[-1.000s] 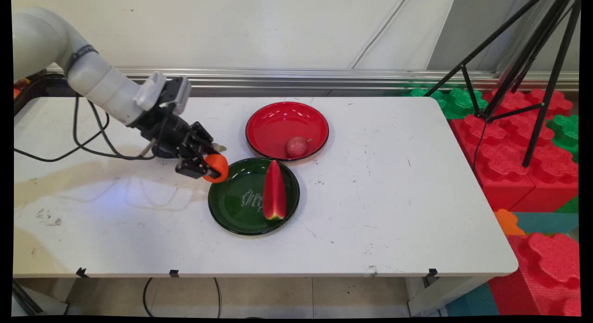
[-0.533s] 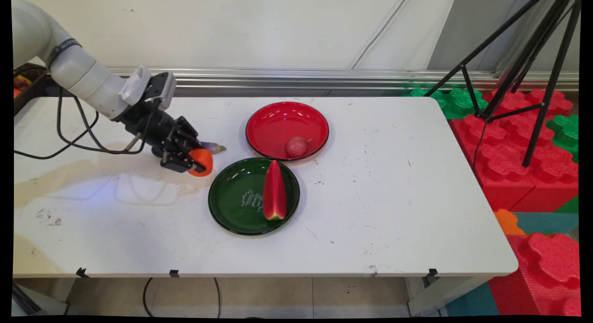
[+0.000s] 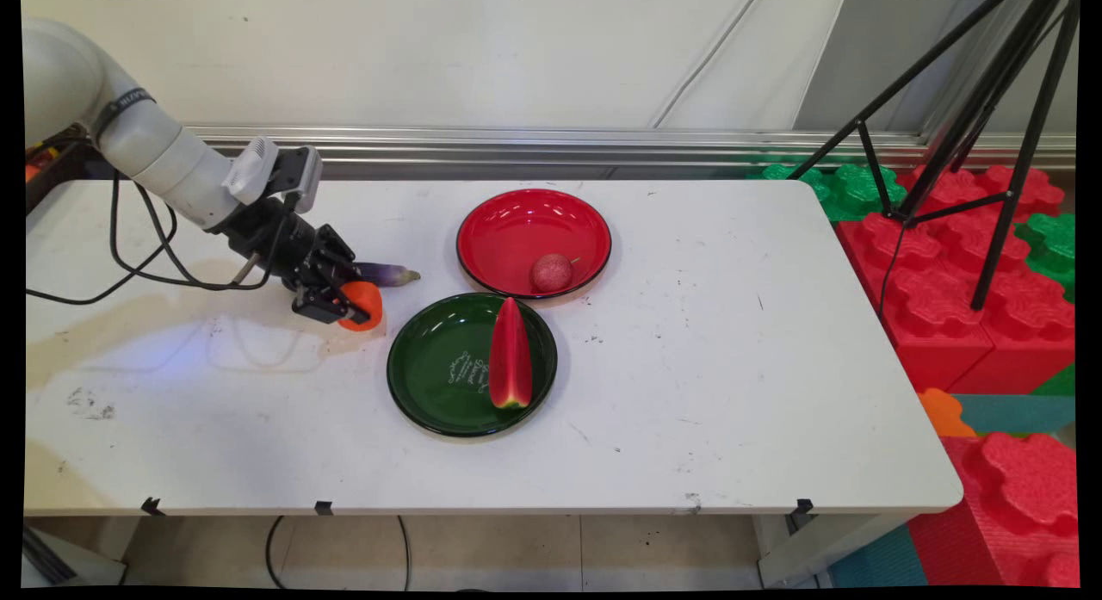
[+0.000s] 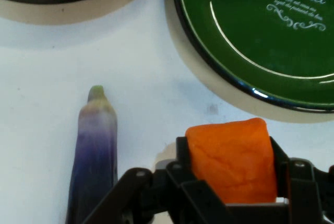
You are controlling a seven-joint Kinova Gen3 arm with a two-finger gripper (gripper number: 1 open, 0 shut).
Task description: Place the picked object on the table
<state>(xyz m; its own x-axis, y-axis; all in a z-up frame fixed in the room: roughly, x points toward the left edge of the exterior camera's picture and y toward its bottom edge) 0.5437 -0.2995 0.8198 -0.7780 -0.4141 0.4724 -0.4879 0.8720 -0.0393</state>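
The round orange toy fruit [image 3: 362,305] sits clamped in the black two-finger gripper [image 3: 353,306] left of centre frame, low over the white counter [image 3: 732,368], between the purple toy eggplant [image 3: 385,274] and the dark green plate [image 3: 430,385].

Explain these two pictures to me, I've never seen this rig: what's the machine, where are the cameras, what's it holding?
The machine is a white robot arm ending in a black pincer. One camera looks down across the white table; the other rides on the hand. The pincer is shut on an orange fruit. Beside it lies a purple eggplant. Nearby sit a green plate with a watermelon slice, and a red plate with a small red fruit.
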